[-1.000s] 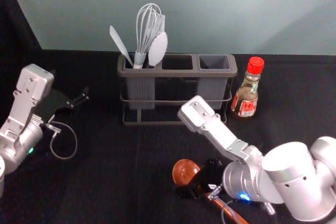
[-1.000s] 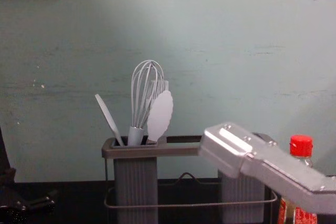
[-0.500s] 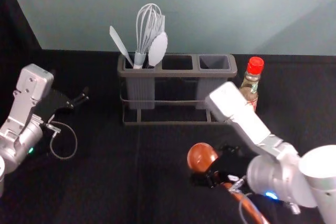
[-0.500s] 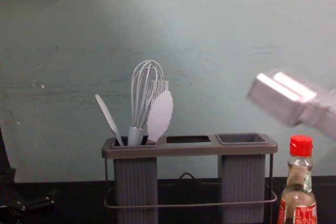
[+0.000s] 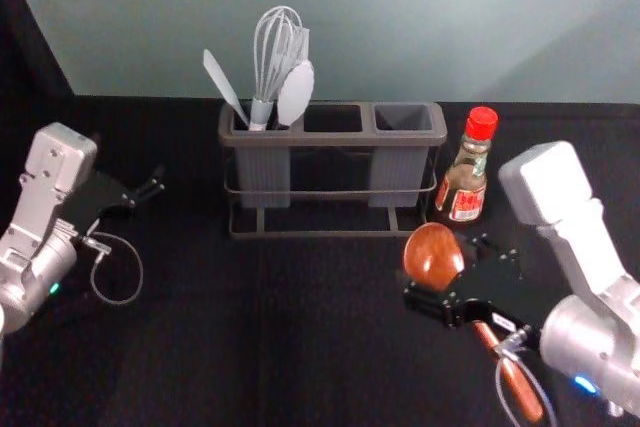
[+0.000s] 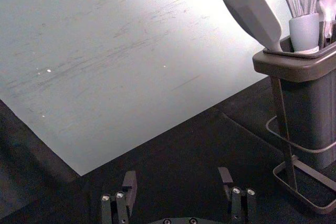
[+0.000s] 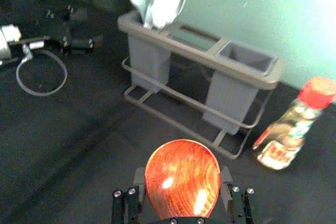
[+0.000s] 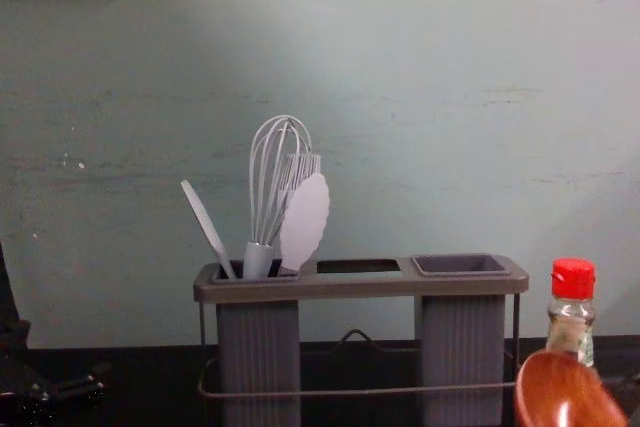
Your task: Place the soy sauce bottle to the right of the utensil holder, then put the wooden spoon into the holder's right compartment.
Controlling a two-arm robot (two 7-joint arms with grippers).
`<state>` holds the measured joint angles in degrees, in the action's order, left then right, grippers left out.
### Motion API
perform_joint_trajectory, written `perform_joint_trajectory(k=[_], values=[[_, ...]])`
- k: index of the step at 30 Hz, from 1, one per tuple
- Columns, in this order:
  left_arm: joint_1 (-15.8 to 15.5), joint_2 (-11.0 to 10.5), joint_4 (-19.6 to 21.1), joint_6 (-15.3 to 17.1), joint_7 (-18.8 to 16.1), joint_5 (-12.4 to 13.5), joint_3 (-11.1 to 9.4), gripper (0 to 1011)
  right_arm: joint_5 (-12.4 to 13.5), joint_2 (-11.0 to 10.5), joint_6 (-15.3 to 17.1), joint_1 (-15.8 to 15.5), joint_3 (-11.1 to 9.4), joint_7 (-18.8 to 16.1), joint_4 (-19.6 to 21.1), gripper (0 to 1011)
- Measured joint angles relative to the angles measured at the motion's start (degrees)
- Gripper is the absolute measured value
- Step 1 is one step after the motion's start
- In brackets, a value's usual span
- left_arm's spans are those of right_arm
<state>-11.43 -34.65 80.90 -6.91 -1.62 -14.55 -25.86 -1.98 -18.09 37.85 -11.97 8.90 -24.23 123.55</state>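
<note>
Nearing bottle [image 5: 464, 192]: right gripper [image 5: 450, 271] (spoon [image 5: 430, 251] too)

utensil holder [image 5: 330, 141]: top middle, whisk [image 5: 277, 52] and pale tools [image 5: 296, 93] in its left cup
soy sauce bottle [image 5: 466, 179]: upper right, standing just beside the holder
right gripper [image 5: 456, 272]: lower right, holding the wooden spoon [image 5: 433, 254]
wooden spoon: round end up, handle slanting down to the right
left gripper [image 5: 152, 187]: left side, parked

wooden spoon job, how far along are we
Done: the soy sauce bottle stands right of the utensil holder. In hand: the right gripper, in front of the bottle, grips the wooden spoon. Remaining: putting it into the right compartment, which looks empty. The left gripper is open, left of the holder.
</note>
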Motion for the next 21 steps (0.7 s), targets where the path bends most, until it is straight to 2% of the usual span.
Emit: perform_joint_trajectory(k=[2, 4, 8, 13, 14, 17, 21], values=[[0.0, 0.0, 0.0, 0.0, 0.0, 0.0, 0.0, 1011, 0.61, -0.01, -3.39, -1.65, -1.2, 0.81, 0.64, 837], [0.0, 0.0, 0.0, 0.0, 0.0, 0.0, 0.0, 1011, 0.79, -0.05, -5.36, -2.58, -1.65, 1.37, 0.95, 837], [0.0, 0.0, 0.0, 0.0, 0.0, 0.0, 0.0, 1011, 1.37, -0.33, -11.44, -4.9, -2.79, 2.92, 1.62, 837], [0.0, 0.0, 0.0, 0.0, 0.0, 0.0, 0.0, 1010, 1.52, -0.61, -18.83, -7.19, -3.35, 4.96, 1.94, 837], [0.0, 0.0, 0.0, 0.0, 0.0, 0.0, 0.0, 1011, 1.52, -0.61, -18.83, -7.19, -3.35, 4.96, 1.94, 837], [0.0, 0.0, 0.0, 0.0, 0.0, 0.0, 0.0, 1011, 1.64, -0.64, -24.35, -8.62, -3.56, 6.38, 1.81, 837], [0.0, 0.0, 0.0, 0.0, 0.0, 0.0, 0.0, 1011, 2.05, -0.7, -29.7, -9.82, -3.76, 7.42, 1.2, 837]])
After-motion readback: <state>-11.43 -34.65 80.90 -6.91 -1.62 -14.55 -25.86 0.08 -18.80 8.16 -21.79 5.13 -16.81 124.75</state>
